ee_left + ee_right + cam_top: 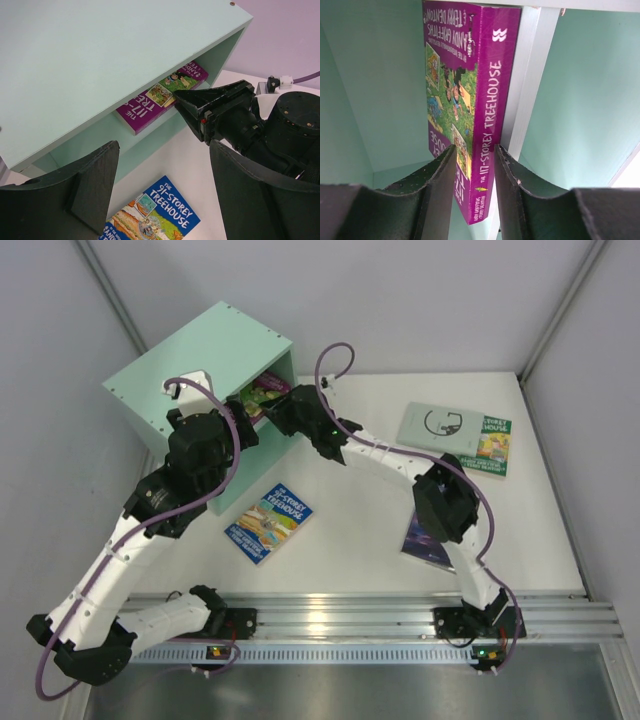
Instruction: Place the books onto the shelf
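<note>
One light, stiffish, likely slick book (485, 100) is clamped at its spine by right fingers (437, 195); left fingers (92, 185) apart.

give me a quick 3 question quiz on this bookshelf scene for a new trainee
1. True or false: the left gripper is open with nothing between its fingers.
2. How many books lie on the table, outside the shelf?
3. Where is the magenta book? A. on the table B. in the left gripper C. in the shelf, between the fingers of the right gripper
Key: 1 true; 2 four: blue book, green book, grey book, dark book; 3 C.
</note>
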